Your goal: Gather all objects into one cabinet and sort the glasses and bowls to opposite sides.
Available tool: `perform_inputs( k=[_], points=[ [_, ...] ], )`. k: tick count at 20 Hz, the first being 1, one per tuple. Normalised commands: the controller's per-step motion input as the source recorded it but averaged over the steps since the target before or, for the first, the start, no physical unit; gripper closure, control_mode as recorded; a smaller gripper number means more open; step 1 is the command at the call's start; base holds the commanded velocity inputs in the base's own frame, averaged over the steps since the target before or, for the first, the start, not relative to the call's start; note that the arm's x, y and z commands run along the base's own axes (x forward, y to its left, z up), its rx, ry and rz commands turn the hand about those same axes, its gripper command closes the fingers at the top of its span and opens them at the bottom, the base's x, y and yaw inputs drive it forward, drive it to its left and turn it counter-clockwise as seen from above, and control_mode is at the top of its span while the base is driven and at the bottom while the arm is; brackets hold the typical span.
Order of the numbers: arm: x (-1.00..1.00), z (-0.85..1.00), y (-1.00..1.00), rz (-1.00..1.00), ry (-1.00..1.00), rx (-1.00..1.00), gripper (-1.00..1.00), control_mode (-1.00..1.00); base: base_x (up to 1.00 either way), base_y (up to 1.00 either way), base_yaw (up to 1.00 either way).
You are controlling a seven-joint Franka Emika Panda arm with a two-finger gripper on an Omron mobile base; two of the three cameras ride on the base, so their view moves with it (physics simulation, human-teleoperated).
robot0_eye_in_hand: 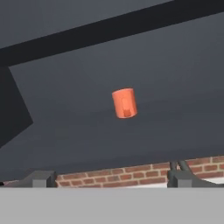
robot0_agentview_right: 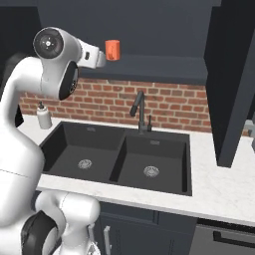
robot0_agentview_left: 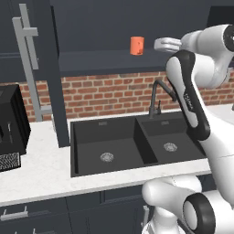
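We see the gripper (robot0_eye_in_hand: pixel 111 178) with jaws spread wide, empty, facing the orange tumbler (robot0_eye_in_hand: pixel 124 103) upright on the cabinet shelf (robot0_agentview_left: pixel 100 61).

Dbl dark sink (robot0_agentview_left: pixel 91 137) w/ black faucet (robot0_agentview_left: pixel 157 98) in white counter (robot0_agentview_left: pixel 41 173), brick wall (robot0_agentview_left: pixel 105 93) behind, soap bottle (robot0_agentview_right: pixel 44 116) beside.

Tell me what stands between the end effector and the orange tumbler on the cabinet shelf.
Nothing visible. The end effector is open and faces the orange tumbler across open space above the shelf board; no other object sits in between.
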Motion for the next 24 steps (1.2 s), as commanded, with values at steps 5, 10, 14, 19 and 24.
perform_inputs(
  k=[5, 10, 14, 19, 24],
  points=[
    [0.43, 0.00, 0.00, 0.00, 0.07, -0.04, -1.00, -1.00, 0.00, 0.00, 0.00],
    [0.19, 0.00, 0.01, 0.00, 0.02, -0.08, -1.00, -1.00, 0.00, 0.00, 0.00],
    [0.16, -0.04, 0.02, 0.00, 0.01, 0.00, -1.00, -1.00, 0.00, 0.00, 0.00],
    [0.21, -0.36, 0.00, 0.00, 0.03, 0.00, -1.00, -1.00, 0.00, 0.00, 0.00],
    [0.35, -0.14, 0.00, 0.00, 0.00, 0.00, -1.00, -1.00, 0.00, 0.00, 0.00]
  ],
)
